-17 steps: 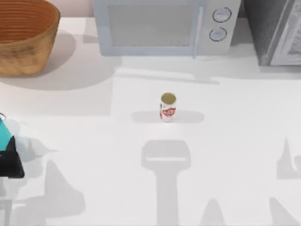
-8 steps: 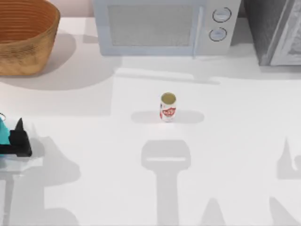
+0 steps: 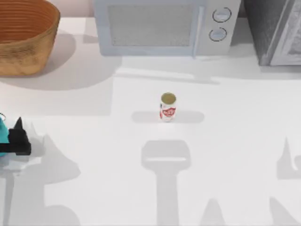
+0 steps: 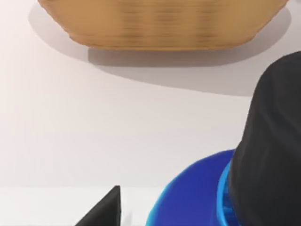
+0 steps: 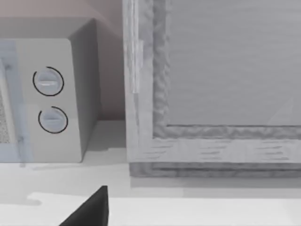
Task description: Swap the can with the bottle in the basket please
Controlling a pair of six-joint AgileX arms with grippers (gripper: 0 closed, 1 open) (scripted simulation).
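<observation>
From your right wrist camera you look along the white table (image 5: 197,209) toward its back edge. At about nine o'clock stands the microwave (image 5: 70,99), its pale side panel carrying two round dials (image 5: 48,81), one directly above the other. From twelve round to three o'clock a large grey textured cabinet (image 5: 221,66) stands just beside the microwave. At seven o'clock, a dark finger (image 5: 89,212) of your right gripper pokes into view.

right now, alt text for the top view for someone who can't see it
A white and red can stands alone mid-table, while the left gripper sits at the table's left edge beside the teal bottle. A wicker basket sits far left, next to a microwave.
</observation>
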